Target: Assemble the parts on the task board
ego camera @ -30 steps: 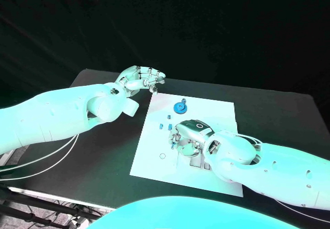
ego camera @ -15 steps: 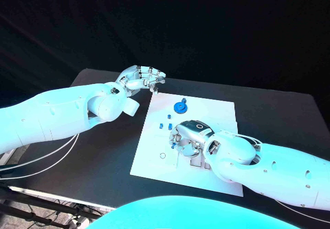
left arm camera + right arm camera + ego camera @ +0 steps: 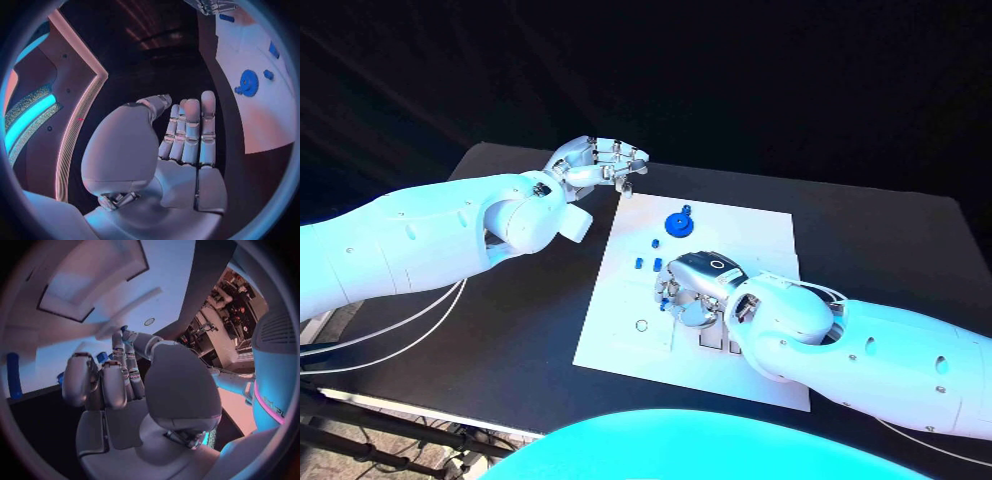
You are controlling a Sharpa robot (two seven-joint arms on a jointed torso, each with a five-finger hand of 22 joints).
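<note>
Several blue parts (image 3: 655, 265) are lying on the board (image 3: 625, 340), just beside the right hand (image 3: 692, 292), which is being held low over the board's middle, fingers curled; a grip cannot be told. A blue wheel (image 3: 678, 223) is lying beyond it.

In the left wrist view, the left hand (image 3: 187, 145) is being held flat, holding nothing, apart from the board.

In the right wrist view, a small blue piece (image 3: 102, 357) is showing at the fingertips (image 3: 119, 336); seating is judged in hand, calling for careful alignment next.

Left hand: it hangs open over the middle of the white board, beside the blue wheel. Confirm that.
Wrong place. In the head view the left hand hangs open beyond the white board's far corner, over the black table, apart from the blue wheel.
</note>
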